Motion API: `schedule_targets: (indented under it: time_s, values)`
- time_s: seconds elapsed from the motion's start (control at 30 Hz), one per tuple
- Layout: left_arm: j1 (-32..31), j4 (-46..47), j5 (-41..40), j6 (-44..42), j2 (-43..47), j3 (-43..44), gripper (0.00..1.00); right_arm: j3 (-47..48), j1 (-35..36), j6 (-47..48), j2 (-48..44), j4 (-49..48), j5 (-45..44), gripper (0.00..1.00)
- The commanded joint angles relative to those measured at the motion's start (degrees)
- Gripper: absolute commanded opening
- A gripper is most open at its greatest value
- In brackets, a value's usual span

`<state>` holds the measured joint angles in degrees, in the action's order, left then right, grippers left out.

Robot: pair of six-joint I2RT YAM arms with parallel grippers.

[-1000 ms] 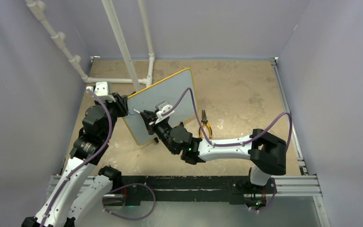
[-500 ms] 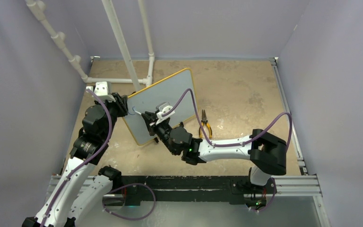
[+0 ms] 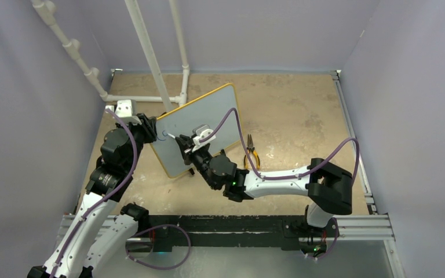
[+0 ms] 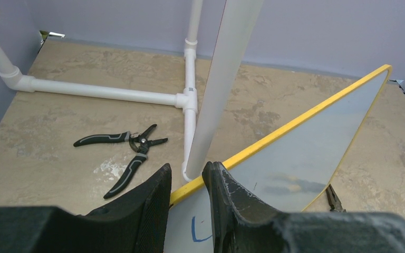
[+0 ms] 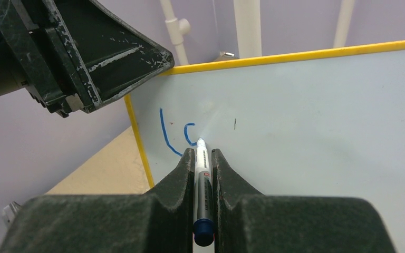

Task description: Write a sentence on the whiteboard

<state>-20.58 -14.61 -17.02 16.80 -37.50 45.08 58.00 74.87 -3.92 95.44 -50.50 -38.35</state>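
Note:
The whiteboard (image 3: 208, 116), pale grey with a yellow frame, stands tilted on the table. My left gripper (image 3: 152, 128) is shut on its upper left edge, and the yellow frame (image 4: 295, 124) runs between the fingers (image 4: 227, 200). My right gripper (image 5: 202, 153) is shut on a white marker (image 5: 202, 179) with a blue end, whose tip touches the board (image 5: 306, 116). Of the sentence only two blue strokes show: a long curved stroke (image 5: 164, 132) and a small open curl (image 5: 188, 134) at the marker tip.
Yellow-handled pliers (image 3: 250, 152) lie just right of the board. Black and grey pliers (image 4: 124, 153) lie behind it. A white pipe frame (image 3: 150, 58) rises close behind the board's upper edge, with its floor bar (image 4: 111, 94) beyond. Purple walls close in three sides.
My right gripper has shifted the marker tip slightly up and right on the board, and the small second blue stroke has grown. The left arm has held still.

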Motion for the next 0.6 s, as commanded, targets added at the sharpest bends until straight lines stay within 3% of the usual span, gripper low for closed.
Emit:
schedule_targets:
  time_s: [0.0,0.57]
  values:
    - [0.5,-0.3,1.7,0.1,-0.1,-1.0,0.31,1.3,-0.2,2.4,-2.5,-2.9,-2.1,0.0]
    - [0.8,-0.2,2.3,0.3,-0.2,-1.0,0.31,4.4,-0.2,5.0,-0.1,-4.9,0.9,0.0]
